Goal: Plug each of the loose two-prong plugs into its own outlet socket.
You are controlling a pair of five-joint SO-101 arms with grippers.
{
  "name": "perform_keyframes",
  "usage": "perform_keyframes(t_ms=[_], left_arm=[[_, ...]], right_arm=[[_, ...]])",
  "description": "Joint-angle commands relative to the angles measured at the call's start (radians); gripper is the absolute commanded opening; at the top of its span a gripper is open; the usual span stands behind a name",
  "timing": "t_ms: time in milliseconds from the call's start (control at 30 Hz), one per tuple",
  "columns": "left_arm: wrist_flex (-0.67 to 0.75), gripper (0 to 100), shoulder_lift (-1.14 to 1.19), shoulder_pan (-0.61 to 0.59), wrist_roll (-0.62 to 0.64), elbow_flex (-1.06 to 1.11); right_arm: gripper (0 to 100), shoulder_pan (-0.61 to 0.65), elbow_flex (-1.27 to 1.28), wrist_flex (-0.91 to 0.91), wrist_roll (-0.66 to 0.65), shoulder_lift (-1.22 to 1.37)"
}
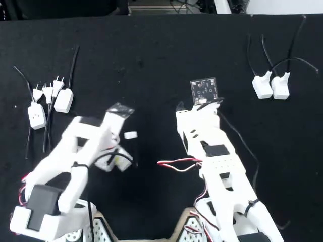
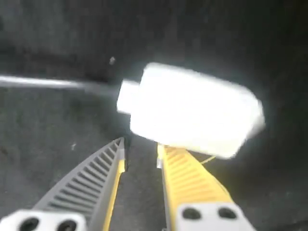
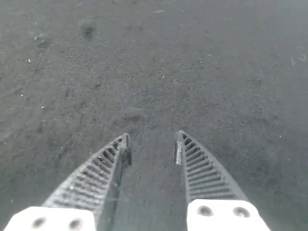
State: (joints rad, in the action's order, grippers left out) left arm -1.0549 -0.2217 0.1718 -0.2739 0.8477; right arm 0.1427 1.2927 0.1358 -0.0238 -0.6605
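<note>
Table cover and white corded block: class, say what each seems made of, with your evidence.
Table cover: probably black felt or cloth, matte; fuzzy texture and lint specks show. White block: likely moulded plastic, smooth; rounded edges, bright glare.

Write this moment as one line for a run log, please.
left end effector: partly shut, close to white socket block | right end effector: open, over black table | loose plugs: unplugged

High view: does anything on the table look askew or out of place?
Yes. At the left edge, plugs lie loose, splayed at different angles beside two sockets. The white pair at the right lies neatly side by side.
</note>
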Motion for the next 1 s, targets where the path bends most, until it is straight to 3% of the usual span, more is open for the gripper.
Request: perform_keyframes(t_ms=[0,300,633,800,967], left_arm=[[0.092,13,-0.026,0.094,0.133,-0.116],[0.232,13,-0.037,0.096,0.282,-0.160],[0.241,13,-0.028,-0.081,0.302,-0.274],[0.456,13,0.000,-0.196,0.319,-0.179],[0.658,13,0.058,-0.249,0.534,-0.091]], right_arm=[[14.5,-0.018,-0.024,-0.028,0.006,-0.033],[14.5,-0.018,-0.027,-0.028,0.006,-0.028],[14.5,-0.018,-0.027,-0.028,0.006,-0.027],[14.5,-0.018,-0.027,-0.028,0.006,-0.027],[14.5,0.018,-0.024,-0.028,0.005,-0.027]])
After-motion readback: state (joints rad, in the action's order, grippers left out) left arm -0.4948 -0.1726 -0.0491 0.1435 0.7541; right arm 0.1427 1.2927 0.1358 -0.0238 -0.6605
